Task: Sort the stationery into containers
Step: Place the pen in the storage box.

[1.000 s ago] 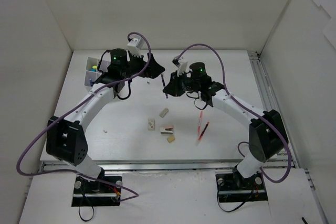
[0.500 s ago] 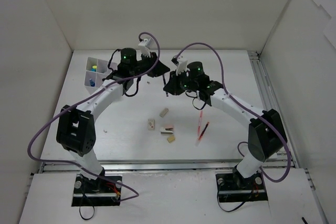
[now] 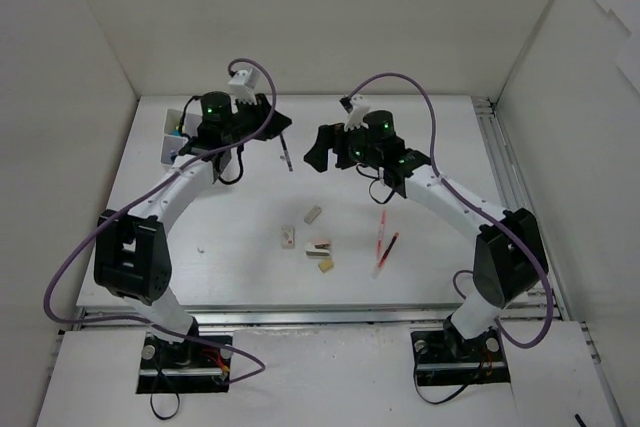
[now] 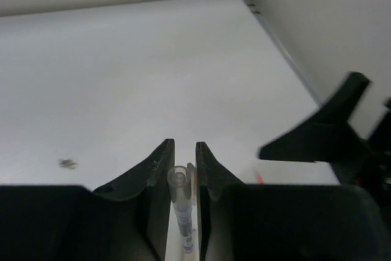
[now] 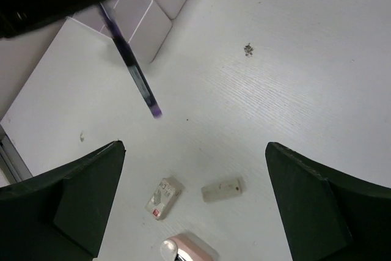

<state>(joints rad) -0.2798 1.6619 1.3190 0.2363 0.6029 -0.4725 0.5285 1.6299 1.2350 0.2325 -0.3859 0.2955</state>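
My left gripper (image 3: 279, 127) is shut on a thin dark pen (image 3: 287, 154) with a clear cap (image 4: 178, 177), held above the table at the back. In the right wrist view the same pen (image 5: 131, 65) hangs slanted with a purple tip. My right gripper (image 3: 318, 149) stands open just right of it with nothing between its fingers (image 5: 91, 187). The white grid box (image 3: 170, 139) sits at the far left, partly hidden by the left arm; it shows again as the box (image 5: 156, 4). Erasers (image 3: 312, 214) (image 5: 163, 197) and red pens (image 3: 381, 230) lie mid-table.
A pink eraser (image 3: 318, 245) and a beige one (image 3: 326, 265) lie near the middle, with a white labelled eraser (image 3: 289, 238) beside them. White walls enclose the table on three sides. A metal rail (image 3: 500, 157) runs along the right edge.
The right gripper has let go of the dark pen and opened wide. The left gripper shut on the pen and has swung left with it, away from the right gripper.
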